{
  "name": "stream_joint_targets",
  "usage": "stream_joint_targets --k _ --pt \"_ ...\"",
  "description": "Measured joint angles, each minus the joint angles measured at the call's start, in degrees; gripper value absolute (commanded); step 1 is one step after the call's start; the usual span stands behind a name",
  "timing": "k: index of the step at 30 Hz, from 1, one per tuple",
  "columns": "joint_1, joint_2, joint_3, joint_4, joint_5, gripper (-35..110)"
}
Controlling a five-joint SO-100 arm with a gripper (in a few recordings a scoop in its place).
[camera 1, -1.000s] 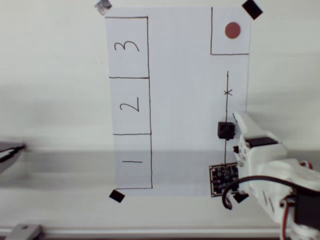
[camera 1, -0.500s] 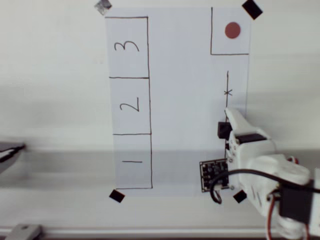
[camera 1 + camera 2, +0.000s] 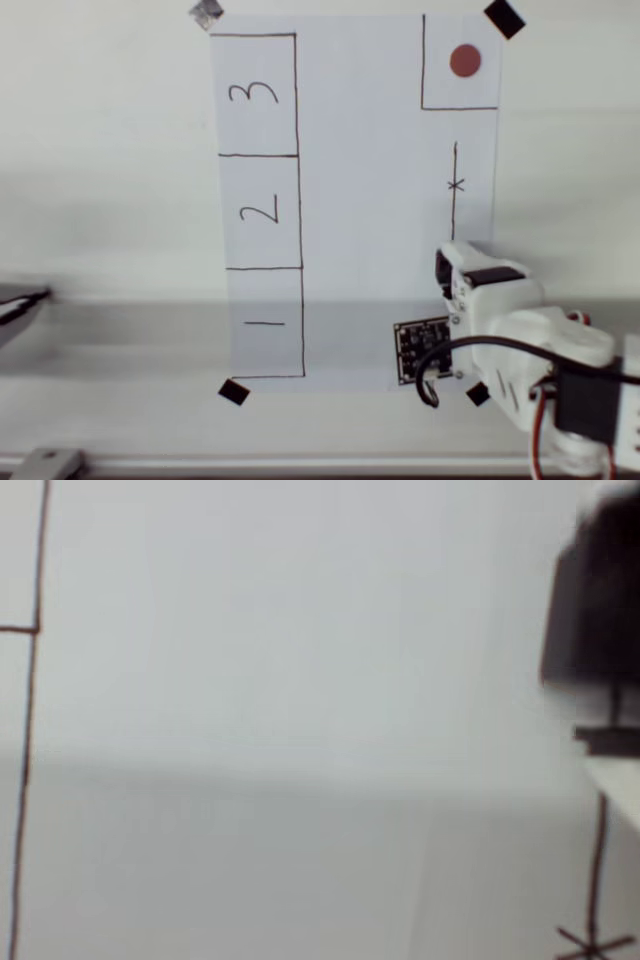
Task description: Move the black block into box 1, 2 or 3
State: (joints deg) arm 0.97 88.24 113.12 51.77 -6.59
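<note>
In the overhead view the white gripper (image 3: 452, 262) covers most of the black block (image 3: 442, 268) at lower right; its opening cannot be told. The box (image 3: 260, 212) marked 2 lies left of centre.

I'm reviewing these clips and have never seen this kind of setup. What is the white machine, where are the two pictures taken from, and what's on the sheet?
The white machine is a small robot arm; its gripper sits over a black block, mostly covering it. Whether the block is clamped cannot be told. One picture looks straight down from above; the other, blurry, comes from a camera on the arm's wrist, where the block shows dark at the right edge. On the table lies a paper sheet with inked boxes numbered 3, 2 and 1, a red dot in a corner outline, and a line with a cross.
</note>
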Motion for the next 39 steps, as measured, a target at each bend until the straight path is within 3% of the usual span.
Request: stream_joint_targets --k 18,27,39 --pt "-0.9 0.0 -1.2 0.3 3.4 0" --pt "-0.2 -6.0 -17.8 7.3 6.3 0" --pt "4.3 -18.8 -38.1 8.0 7.3 0"
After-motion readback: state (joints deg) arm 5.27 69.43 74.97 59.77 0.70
